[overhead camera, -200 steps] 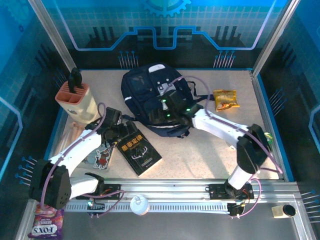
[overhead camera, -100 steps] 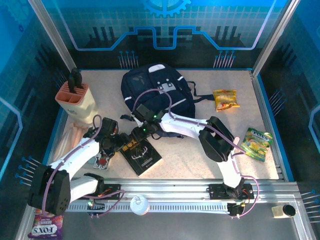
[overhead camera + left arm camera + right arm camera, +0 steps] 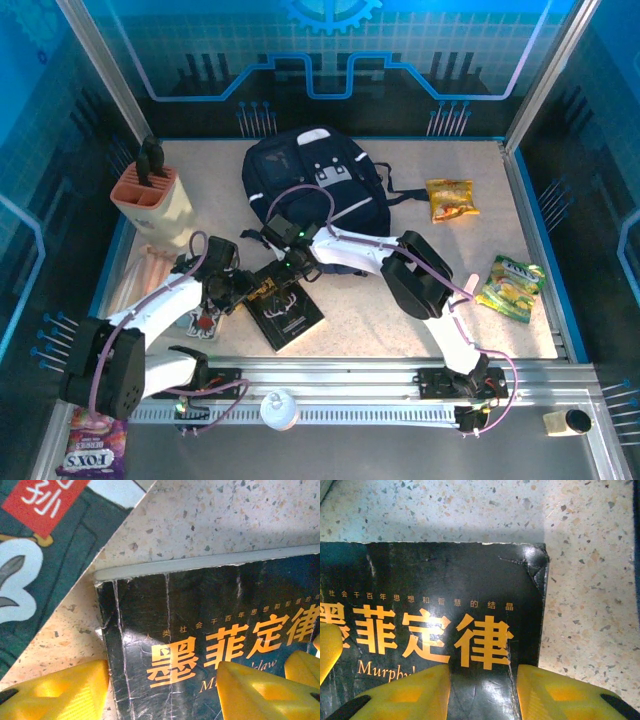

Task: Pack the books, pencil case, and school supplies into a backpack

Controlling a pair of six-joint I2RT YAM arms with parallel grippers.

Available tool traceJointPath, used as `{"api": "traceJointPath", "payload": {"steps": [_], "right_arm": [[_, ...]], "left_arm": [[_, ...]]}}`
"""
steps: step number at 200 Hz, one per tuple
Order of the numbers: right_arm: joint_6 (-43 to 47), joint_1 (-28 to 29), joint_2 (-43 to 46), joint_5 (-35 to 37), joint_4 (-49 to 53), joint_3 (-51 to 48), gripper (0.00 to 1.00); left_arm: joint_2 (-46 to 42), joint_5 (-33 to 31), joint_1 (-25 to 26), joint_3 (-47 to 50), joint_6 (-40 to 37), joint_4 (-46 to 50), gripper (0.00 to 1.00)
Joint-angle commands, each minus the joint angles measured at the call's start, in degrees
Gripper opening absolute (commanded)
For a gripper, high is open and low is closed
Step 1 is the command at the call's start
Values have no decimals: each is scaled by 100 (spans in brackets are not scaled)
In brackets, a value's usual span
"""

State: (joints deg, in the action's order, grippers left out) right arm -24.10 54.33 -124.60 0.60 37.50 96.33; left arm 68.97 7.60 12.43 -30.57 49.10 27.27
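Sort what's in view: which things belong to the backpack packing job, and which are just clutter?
Job:
- backpack
- black book
- cartoon-covered book
- pale pink pencil case

Lying about:
- knife block
- yellow-orange snack bag
- green packet
- purple packet

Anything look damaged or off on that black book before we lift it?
Yes. The black book is worn: its corner is creased and dog-eared, and white cracks run along the spine edge. It also lies askew on the table.
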Motion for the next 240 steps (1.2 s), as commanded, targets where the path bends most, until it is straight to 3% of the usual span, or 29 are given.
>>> {"api": "traceJointPath", "payload": {"steps": [1,81,122,157,240], "right_arm": [[-11,-58,-208,105,274,149,41],[-187,-141,-529,-11,424,208,46],[-362,-271,-693,-178,448,176,46],[-428,-347,-725,-183,413,77,44],[-472,-391,-700,-337,224,-55,42]], "left_arm": [[124,295,-57,112,-63,-189,61],[286,740,-47,66,-206,-450,62],[-193,901,-47,-128,-391,-495,52],[-802,1093,-47,-153,-363,-636,49],[-1359,1165,82,347,6,-2043,38]]}}
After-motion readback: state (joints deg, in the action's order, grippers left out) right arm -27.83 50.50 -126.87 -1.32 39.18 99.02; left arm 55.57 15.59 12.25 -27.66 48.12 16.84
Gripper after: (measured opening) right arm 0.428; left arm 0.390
